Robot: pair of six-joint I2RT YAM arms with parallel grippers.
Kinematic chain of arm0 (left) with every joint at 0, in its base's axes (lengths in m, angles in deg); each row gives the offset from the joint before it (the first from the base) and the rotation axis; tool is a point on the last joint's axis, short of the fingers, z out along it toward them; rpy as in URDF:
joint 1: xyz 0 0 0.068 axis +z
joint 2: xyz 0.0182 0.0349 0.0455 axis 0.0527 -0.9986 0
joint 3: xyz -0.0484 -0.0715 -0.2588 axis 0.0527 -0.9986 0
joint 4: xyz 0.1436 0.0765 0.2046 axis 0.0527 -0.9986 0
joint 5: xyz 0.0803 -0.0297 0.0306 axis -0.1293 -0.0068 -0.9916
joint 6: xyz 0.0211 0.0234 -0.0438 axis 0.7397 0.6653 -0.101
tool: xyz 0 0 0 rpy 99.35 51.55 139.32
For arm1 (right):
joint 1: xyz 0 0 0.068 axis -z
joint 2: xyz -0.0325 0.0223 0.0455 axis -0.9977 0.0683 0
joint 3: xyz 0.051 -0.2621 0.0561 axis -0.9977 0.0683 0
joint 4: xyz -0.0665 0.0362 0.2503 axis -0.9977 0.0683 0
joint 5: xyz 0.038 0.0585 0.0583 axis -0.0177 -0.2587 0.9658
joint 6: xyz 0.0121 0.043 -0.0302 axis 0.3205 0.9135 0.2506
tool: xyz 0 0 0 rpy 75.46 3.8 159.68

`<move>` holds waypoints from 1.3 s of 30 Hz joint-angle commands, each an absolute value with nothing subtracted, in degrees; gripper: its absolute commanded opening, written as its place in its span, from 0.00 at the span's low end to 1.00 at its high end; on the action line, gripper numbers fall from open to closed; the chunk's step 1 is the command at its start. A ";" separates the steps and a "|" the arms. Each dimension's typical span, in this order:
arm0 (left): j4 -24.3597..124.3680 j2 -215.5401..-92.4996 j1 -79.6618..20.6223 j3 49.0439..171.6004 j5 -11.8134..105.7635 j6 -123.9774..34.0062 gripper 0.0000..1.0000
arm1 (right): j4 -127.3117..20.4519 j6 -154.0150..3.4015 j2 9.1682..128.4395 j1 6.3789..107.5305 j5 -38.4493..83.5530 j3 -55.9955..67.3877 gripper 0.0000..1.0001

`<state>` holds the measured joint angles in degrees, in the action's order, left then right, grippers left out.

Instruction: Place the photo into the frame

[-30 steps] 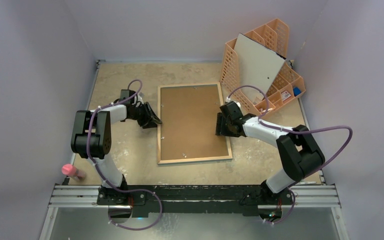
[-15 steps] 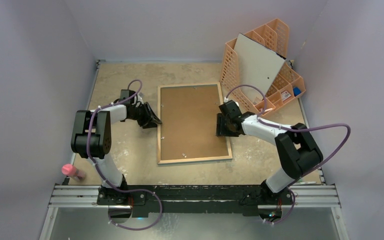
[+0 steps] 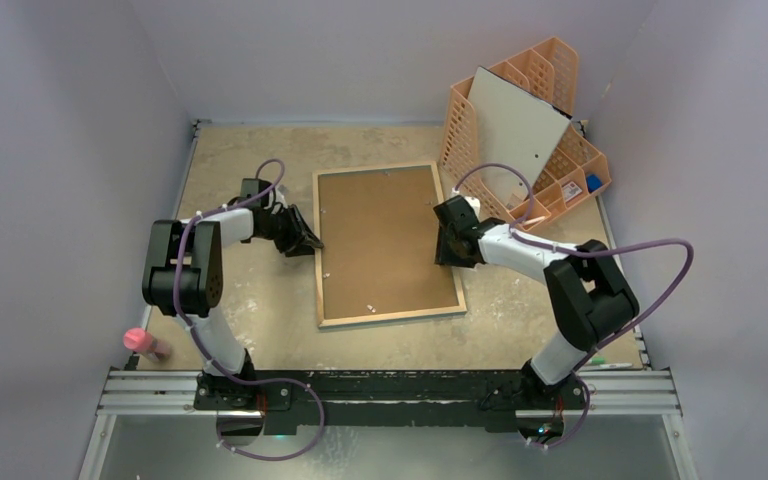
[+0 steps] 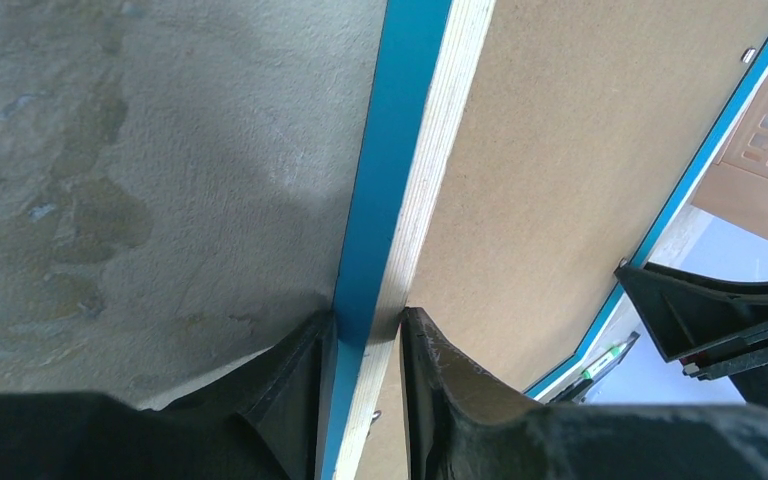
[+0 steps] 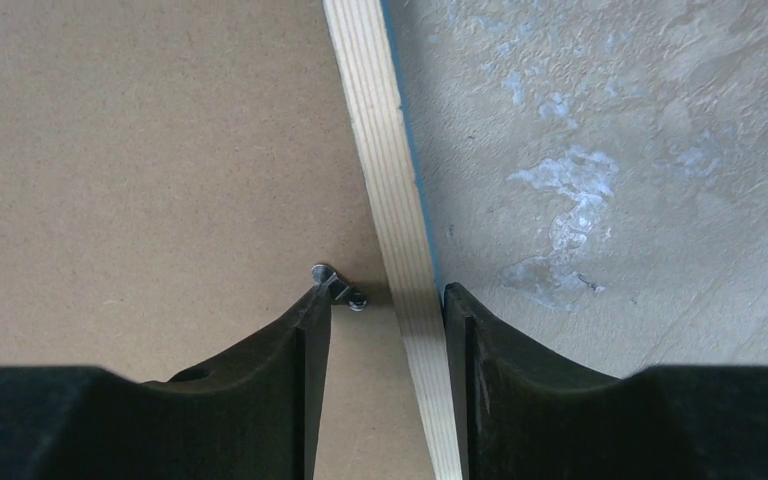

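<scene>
The frame (image 3: 390, 318) lies face down mid-desk (image 3: 250, 150), backing (image 3: 385, 235) fitted. I see no photo, so insertion is unconfirmed. Left tool (image 4: 367, 322) pinches the left rim; right tool (image 5: 387, 295) straddles the right rim, unclamped.

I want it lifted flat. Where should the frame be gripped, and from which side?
Take the frame by its rim, midway along a long side, from above: one finger outside, one on the backing. It lies flat, back up; only the rim protrudes.
</scene>
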<state>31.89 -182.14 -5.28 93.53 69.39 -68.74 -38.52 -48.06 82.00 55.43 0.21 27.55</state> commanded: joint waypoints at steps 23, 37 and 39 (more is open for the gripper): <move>26.93 -185.36 -5.73 92.41 63.76 -66.27 0.31 | -48.19 -44.82 83.85 57.38 5.68 34.05 0.06; 28.03 -183.50 -5.66 89.96 64.24 -67.73 0.33 | -38.77 -35.77 84.71 58.31 2.07 29.12 0.53; 28.53 -183.23 -5.70 89.15 64.81 -68.21 0.33 | -39.32 -35.00 85.08 58.29 1.19 29.42 0.49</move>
<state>32.07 -181.90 -5.28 93.24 68.95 -69.00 -43.98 -39.12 82.70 58.49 2.44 28.93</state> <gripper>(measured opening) 0.328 0.520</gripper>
